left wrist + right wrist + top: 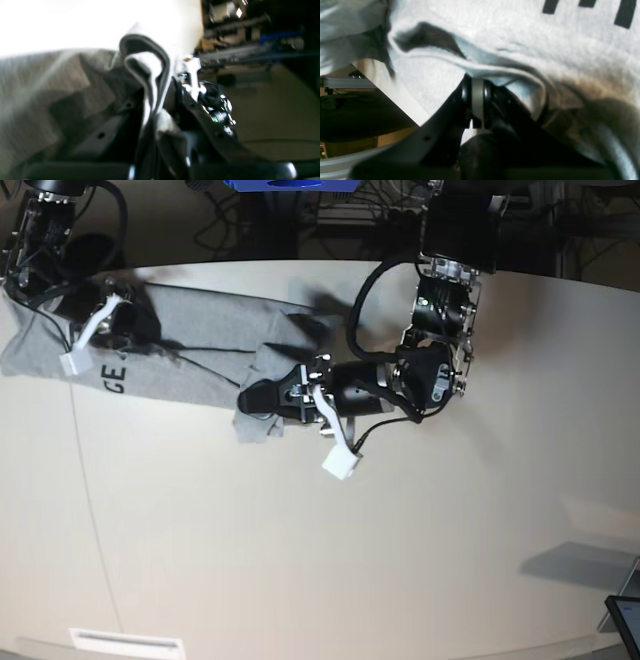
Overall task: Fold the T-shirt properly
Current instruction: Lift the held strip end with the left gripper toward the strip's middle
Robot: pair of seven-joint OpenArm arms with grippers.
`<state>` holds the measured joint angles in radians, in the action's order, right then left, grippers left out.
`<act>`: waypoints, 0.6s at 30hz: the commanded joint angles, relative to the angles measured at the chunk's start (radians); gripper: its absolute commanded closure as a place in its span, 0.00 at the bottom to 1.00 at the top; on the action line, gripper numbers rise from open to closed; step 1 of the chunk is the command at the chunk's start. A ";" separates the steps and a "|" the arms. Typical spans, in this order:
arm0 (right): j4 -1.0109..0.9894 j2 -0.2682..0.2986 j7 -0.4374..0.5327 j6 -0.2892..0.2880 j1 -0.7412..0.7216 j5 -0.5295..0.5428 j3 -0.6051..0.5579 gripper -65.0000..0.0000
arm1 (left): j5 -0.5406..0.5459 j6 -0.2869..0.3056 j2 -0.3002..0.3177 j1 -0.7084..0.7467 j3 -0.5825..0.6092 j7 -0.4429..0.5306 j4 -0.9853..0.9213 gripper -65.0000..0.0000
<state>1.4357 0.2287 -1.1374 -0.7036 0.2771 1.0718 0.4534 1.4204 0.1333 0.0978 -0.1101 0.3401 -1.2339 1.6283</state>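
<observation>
The heather-grey T-shirt [190,330] lies rumpled at the table's far left, with black lettering [112,375] showing near its left end. My left gripper [252,398] is shut on the shirt's lower right edge; the left wrist view shows a doubled fold of T-shirt [37,87] pinched in the gripper [152,112]. My right gripper [128,328] sits on the shirt's upper left part. In the right wrist view, that gripper [477,82] is shut on a hem of the T-shirt [520,37], with black lettering [622,15] above it.
The beige table [300,560] stretches wide in front and to the right. A white connector [340,463] dangles from the left arm's cable. A dark device corner [625,620] sits at the front right. The table edge [382,80] runs close beside the right gripper.
</observation>
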 commanded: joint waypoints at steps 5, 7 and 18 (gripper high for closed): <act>0.006 0.013 -0.014 0.005 0.001 -0.026 0.002 1.00 | 0.030 0.010 -0.016 -0.078 0.063 0.007 -0.105 1.00; 0.006 0.013 -0.013 0.005 0.001 -0.026 0.002 1.00 | 0.030 0.010 -0.019 -0.096 0.092 0.007 -0.145 1.00; 0.006 0.013 -0.010 0.005 0.001 -0.026 0.002 1.00 | 0.029 0.012 -0.039 -0.164 0.202 0.010 -0.210 1.00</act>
<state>1.4357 0.2287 -1.1347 -0.7033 0.2771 1.0714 0.4530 1.4258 0.1349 0.0628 -0.2550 0.5461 -1.2312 1.4055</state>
